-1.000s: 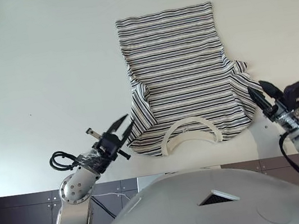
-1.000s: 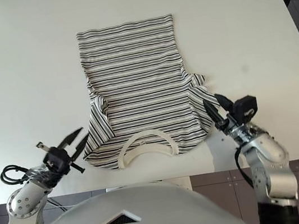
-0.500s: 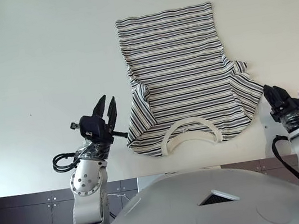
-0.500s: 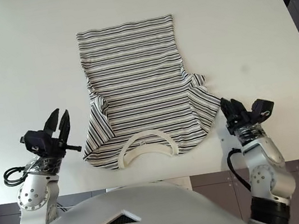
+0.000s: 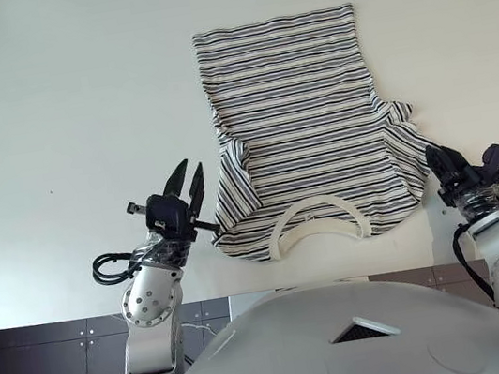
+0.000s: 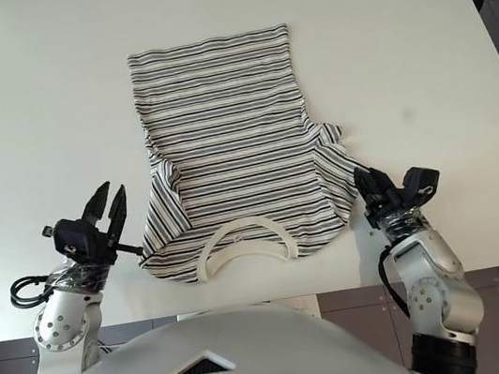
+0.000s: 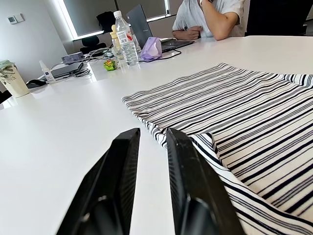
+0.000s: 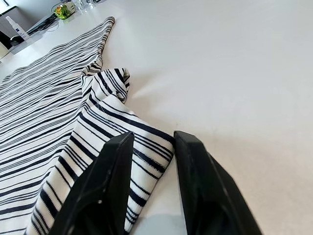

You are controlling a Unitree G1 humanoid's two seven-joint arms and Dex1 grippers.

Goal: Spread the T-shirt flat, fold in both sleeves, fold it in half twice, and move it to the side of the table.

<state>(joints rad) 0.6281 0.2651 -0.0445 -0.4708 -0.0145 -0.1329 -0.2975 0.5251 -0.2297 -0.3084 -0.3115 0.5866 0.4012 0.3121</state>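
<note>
We see the T-shirt (image 5: 299, 113) lying on the white tabletop (image 5: 74, 101), somewhat to the right of the middle and close to the near edge. It is striped across in dark and pale bands. Its white ribbed collar (image 5: 314, 205) lies nearest the robot as an open arc, and its hem (image 5: 273, 22) lies at the far side, straight and flat. The body is smooth over most of its length, narrow at the far end and flaring wider at the shoulders.

Neither sleeve is spread out. The left sleeve (image 5: 233, 166) is turned in over the body as a long flap with a raised fold along its edge. The right sleeve (image 5: 398, 111) is bunched into a small crumpled peak at the side seam. Below it, the right shoulder rounds out into a loose corner.

The left gripper (image 5: 189, 168) hovers well above the tabletop just beside the shirt's left shoulder edge. Its jaws are parted by a moderate gap and hold nothing.

The right gripper (image 5: 443, 159) sits at the right shoulder corner. Its jaws are also parted and have hold of nothing. In the right wrist view the striped corner lies just ahead of the gap, and we cannot tell whether the tips touch the cloth.
</note>
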